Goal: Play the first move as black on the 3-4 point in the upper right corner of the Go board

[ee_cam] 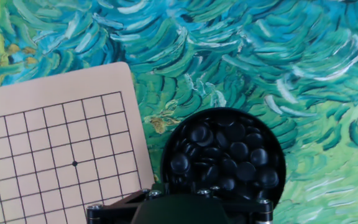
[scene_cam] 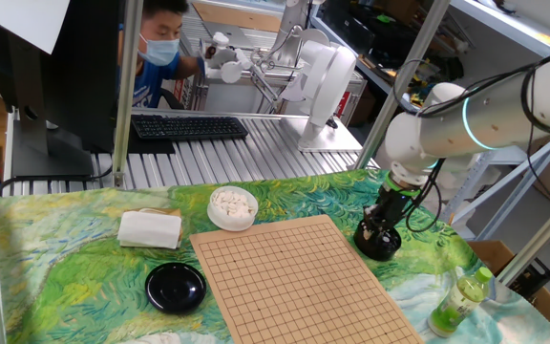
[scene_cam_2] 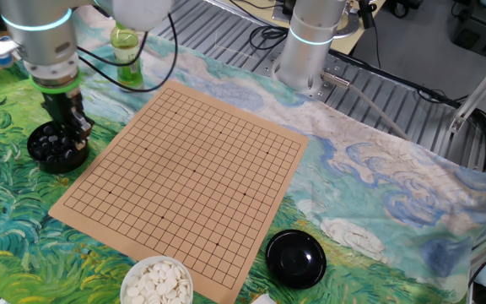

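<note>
A black bowl (ee_cam: 277, 186) full of glossy black stones (ee_cam: 229, 155) stands on the cloth just off one corner of the wooden Go board (ee_cam: 48, 81). It also shows in one fixed view (scene_cam: 378, 245) and in the other fixed view (scene_cam_2: 53, 149). My gripper (scene_cam_2: 72, 127) hangs straight down over the bowl with its tips at the stones; in both fixed views it shows too (scene_cam: 383, 225). It is nearly shut. The board (scene_cam_2: 192, 169) carries no stones. The corner star point (ee_cam: 74, 163) and the crossings round it are bare.
A white bowl of white stones (scene_cam: 232, 206) stands beside the board's far side and a black lid beside its left side. A green bottle (scene_cam: 461, 301) stands near the black bowl. A folded white cloth (scene_cam: 149, 229) lies at the left. A person (scene_cam: 160, 48) sits behind.
</note>
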{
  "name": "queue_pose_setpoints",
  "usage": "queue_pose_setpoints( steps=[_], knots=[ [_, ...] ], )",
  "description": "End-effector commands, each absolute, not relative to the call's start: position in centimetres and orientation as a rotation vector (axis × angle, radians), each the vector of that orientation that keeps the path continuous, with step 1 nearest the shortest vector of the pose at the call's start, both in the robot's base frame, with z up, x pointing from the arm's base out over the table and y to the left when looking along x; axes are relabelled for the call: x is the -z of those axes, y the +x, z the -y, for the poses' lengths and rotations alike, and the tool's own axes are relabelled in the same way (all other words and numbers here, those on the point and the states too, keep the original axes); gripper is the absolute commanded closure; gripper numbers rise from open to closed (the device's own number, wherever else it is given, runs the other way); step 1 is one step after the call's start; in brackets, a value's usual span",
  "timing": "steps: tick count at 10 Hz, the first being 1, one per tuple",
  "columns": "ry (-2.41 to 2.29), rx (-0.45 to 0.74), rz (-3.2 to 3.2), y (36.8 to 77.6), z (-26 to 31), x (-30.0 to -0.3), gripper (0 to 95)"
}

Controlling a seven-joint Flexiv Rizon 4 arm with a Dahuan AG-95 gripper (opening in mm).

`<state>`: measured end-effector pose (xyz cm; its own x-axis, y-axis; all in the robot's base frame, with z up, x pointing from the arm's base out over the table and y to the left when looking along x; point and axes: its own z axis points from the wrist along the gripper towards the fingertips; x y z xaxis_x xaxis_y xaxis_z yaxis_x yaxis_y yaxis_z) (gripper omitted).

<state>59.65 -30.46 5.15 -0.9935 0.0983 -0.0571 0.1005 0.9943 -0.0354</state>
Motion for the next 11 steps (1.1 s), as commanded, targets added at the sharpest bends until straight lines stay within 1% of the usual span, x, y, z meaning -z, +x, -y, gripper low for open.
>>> queue_pose_setpoints(
  steps=[1,3,8,11],
  knots=[
    [0.133,0.057,-3.084,59.7,30.7,-4.9,76.0],
    [0.111,0.064,-3.088,60.0,31.2,-5.4,76.0],
    [0.021,0.064,-3.086,60.0,34.3,-4.5,76.0],
    [0.027,0.08,-3.095,60.0,34.0,-5.2,76.0]
  ],
)
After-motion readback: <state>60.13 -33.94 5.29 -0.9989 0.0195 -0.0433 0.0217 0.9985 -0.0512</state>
